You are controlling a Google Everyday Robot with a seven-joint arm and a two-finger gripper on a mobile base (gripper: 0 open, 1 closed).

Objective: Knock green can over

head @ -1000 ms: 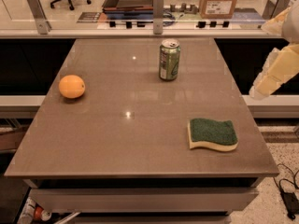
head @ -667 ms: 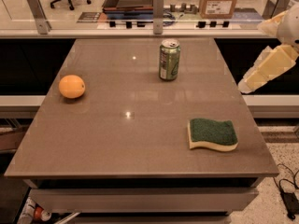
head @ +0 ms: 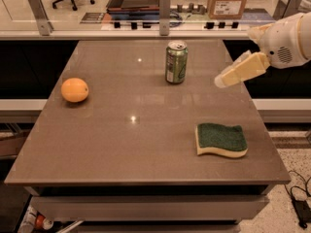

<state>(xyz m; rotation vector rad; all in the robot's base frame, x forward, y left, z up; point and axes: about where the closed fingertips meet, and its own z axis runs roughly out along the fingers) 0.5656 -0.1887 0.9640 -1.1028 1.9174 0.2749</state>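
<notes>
The gripper (head: 223,80) is now further left than before, in the upper right of the frame. It is closer to the green can (head: 176,63).

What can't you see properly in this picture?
All in the camera view:
- The end effector hangs above the table's right side, right of the green can; its arm is cut off by the right picture edge.
- The green can's label writing is too small to read, and its back faces away.
- The sponge hides its own underside against the table.

On table (head: 136,144): can (head: 176,62) behind, orange (head: 75,90) left, sponge (head: 221,140) front-right; jaws above right edge
</notes>
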